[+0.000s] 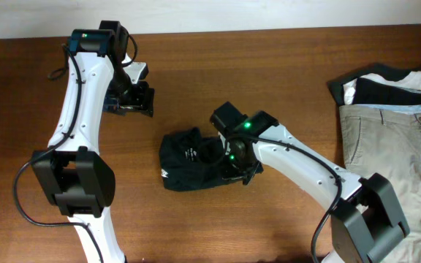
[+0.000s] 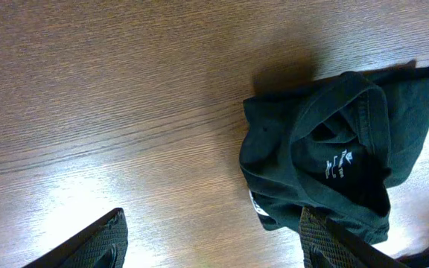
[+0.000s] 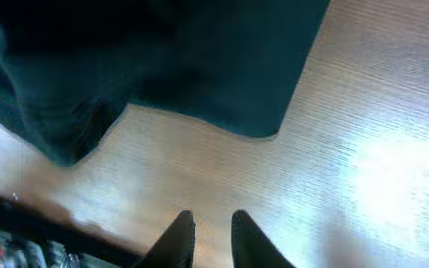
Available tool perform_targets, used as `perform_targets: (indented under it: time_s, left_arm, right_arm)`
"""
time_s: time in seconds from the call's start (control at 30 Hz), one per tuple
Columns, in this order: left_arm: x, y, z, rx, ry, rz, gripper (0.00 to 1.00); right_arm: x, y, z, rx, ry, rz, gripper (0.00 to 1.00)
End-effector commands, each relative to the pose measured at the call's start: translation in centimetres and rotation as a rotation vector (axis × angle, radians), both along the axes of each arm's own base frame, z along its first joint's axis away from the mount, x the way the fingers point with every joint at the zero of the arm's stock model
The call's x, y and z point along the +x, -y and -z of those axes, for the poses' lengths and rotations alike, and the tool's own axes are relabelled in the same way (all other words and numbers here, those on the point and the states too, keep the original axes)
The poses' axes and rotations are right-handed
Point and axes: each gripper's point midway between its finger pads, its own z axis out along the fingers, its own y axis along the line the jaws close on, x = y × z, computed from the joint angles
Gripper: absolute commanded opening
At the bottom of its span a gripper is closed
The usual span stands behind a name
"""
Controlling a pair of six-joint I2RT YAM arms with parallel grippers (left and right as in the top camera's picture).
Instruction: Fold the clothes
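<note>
Table [image 1: 196, 66] of brown wood fills the overhead view. Trousers [image 1: 393, 153], beige, lie flat at the 3 o'clock edge. A bunch of black-and-white garments [image 1: 393, 86] sits at 2 o'clock, touching the trousers' waistband.

T-shirt [image 1: 192, 157], near-black, lies in a crumpled heap close to the table's centre, slightly toward 6 o'clock and well apart from the other clothes. Its collar opening faces up.

Left gripper [image 2: 211, 227] hangs above bare wood at 10 o'clock from the T-shirt, clear of it. Its fingers are spread wide and hold nothing.

Right gripper [image 3: 208, 227] is at the T-shirt's 3 o'clock edge. In its wrist view the fingertips [image 3: 181, 227] stand nearly together with a thin gap. Wood shows between them and the cloth lies off at 12 o'clock, not pinched.

White mark [image 2: 337, 164], small, is printed inside the collar.
</note>
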Motion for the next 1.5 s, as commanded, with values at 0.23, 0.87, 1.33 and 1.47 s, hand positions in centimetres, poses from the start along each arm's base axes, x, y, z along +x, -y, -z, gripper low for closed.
perform_targets:
  time_s: [0.23, 0.87, 1.33, 1.47]
  left_arm:
    - [-0.1, 0.1, -0.2, -0.014, -0.002, -0.009, 0.80]
    - [-0.1, 0.1, -0.2, -0.014, -0.002, -0.009, 0.82]
    - [0.2, 0.1, -0.2, -0.015, 0.008, -0.009, 0.87]
    - [0.1, 0.1, -0.2, -0.015, 0.007, -0.009, 0.87]
  right_arm:
    - [8.5, -7.0, 0.4, 0.364, 0.240, -0.062, 0.53]
    - [8.6, 4.0, -0.9, 0.143, 0.158, 0.088, 0.27]
    - [1.9, -4.2, 3.4, 0.313, 0.020, -0.224, 0.26]
    - [1.3, -2.3, 0.6, 0.291, 0.011, -0.184, 0.04]
